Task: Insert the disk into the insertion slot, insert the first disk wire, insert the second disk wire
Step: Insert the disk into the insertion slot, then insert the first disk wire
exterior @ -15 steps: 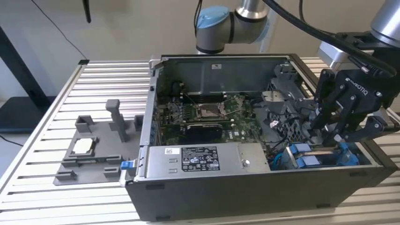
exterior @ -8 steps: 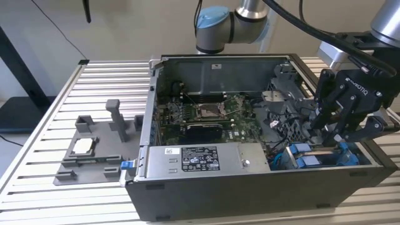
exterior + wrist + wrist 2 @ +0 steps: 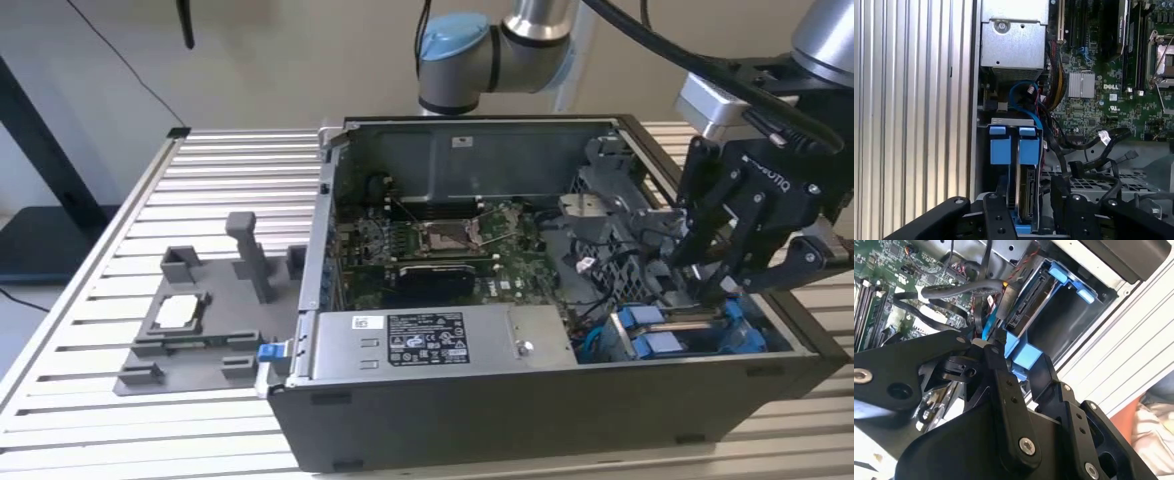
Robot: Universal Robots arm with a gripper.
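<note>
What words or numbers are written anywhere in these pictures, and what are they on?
White sticker on the silver metal power-supply box: print too small to read.
Small white sticker on the grey case wall: too small to read.
Green circuit board: white markings too small to read, plus a maker's logo, not spelled out.
Black gripper: pale maker's lettering, not spelled out.

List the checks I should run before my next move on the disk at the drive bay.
1. The silver-grey hard drive in its bright blue plastic carrier stands inside the grey metal drive bay: ok.
2. The black gripper is right at the drive: ok.
3. Drive fully seated: cannot tell.
4. Wire in the drive's connector: not ok, it looks bare.
5. The loose black cables clear of the bay: cannot tell.
</note>
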